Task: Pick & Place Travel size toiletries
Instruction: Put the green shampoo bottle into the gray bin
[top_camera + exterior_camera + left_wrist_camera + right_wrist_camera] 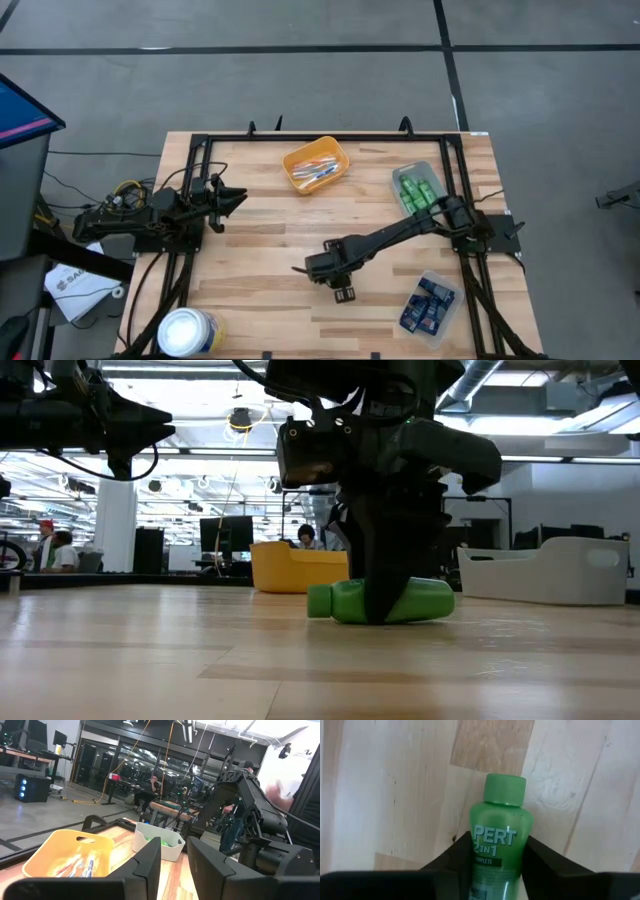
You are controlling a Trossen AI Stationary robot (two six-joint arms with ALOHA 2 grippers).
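Worktop: pale wood planks [270,240], framed by a dark rail, with an open hall beyond where people sit at desks.
Step in hand: judged as the moment of a pick or a set-down — a green bottle [496,845] lies on its side on bare wood near the middle of the worktop, and the right hand [385,605] is down over it.
Right hand: fingers [457,852] sit close on either side of the bottle's body, cap pointing away; they seem to pinch it, though real pressure cannot be confirmed.
Right arm pose: reached in from the right edge, wrist dropped, fingers pointing at the wood.
Left hand [232,200]: waits raised at the left side, fingers [150,862] a small gap apart, holding nothing.
Other toiletries: green bottles in the clear tray [400,178], navy packets in another tray [447,318], sticks in the orange tray [341,155].
Next move: if picking, a straight lift — a round bottle could roll out sideways.
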